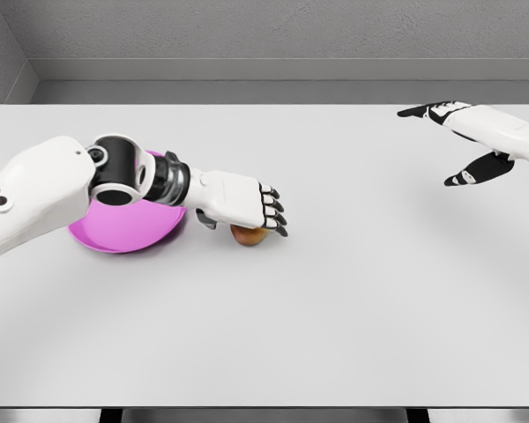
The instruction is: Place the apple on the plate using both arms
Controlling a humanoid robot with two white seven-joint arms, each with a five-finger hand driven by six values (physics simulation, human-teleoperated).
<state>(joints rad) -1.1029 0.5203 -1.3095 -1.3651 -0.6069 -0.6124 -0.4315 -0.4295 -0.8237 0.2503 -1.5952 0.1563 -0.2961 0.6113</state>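
Table point(353, 300): white, flat, filling most of the head view; grey wall behind its far edge.

Plate point(123, 231): magenta, round, shallow, lying on the table at the left. Its far and upper parts are hidden by the left forearm and wrist that pass over it; the near rim and the bare inside show below the arm.

Apple point(249, 235): reddish-brown with a yellowish patch, resting on the table just right of the plate, outside its rim. Only its lower half shows; the top is covered by the hand above it.

Left hand point(238, 201): white palm with dark finger joints, reaching in from the lower left across the plate, back of the hand up. Fingers point(271, 211) are curved downward over the apple's top and right side, thumb low on the plate side. Whether they grip the apple firmly or only cap it cannot be told; the apple sits on the table under them.

Right hand point(463, 141): at the upper right, well apart from apple and plate, raised above the table's far right part. Fingers released and extended, pointing left, thumb spread downward, holding nothing. A soft shadow lies on the table below it.
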